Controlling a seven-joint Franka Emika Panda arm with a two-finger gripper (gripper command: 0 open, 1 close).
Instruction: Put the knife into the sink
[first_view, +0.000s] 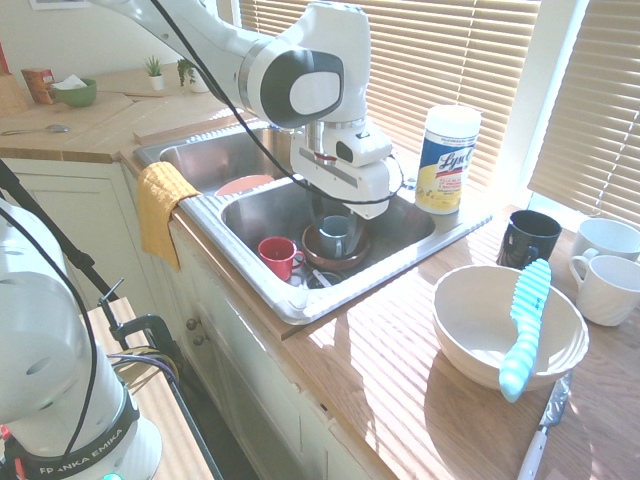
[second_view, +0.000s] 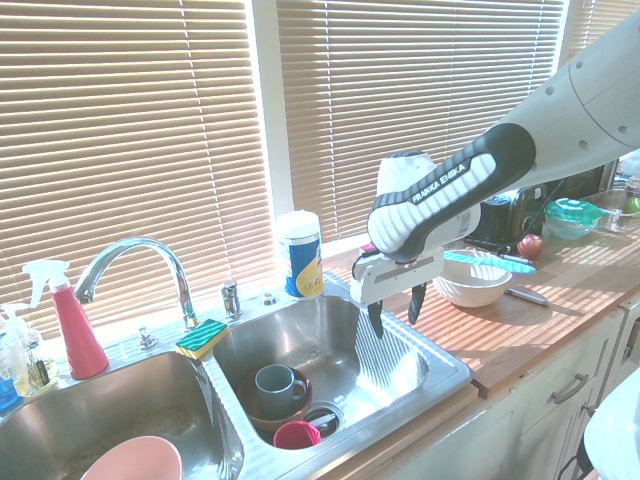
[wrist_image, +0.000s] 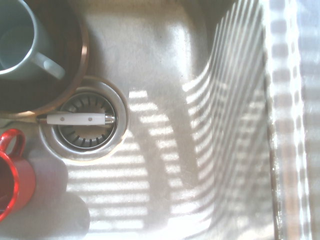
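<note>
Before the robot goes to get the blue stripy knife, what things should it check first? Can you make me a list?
1. End effector open and empty: ok.
2. Knife easy to see, lying across the white bowl: ok.
3. Nothing lying on top of the knife: ok.
4. End effector above the knife: not ok, it hangs over the sink.
5. Free spot in the basin beside the grey mug and red cup: ok.
6. Bowl steady enough for the pick-up: cannot tell.

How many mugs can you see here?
5: a red mug and a grey-blue mug in the sink, plus a black mug and two white mugs behind the bowl. More may be hidden.
</note>
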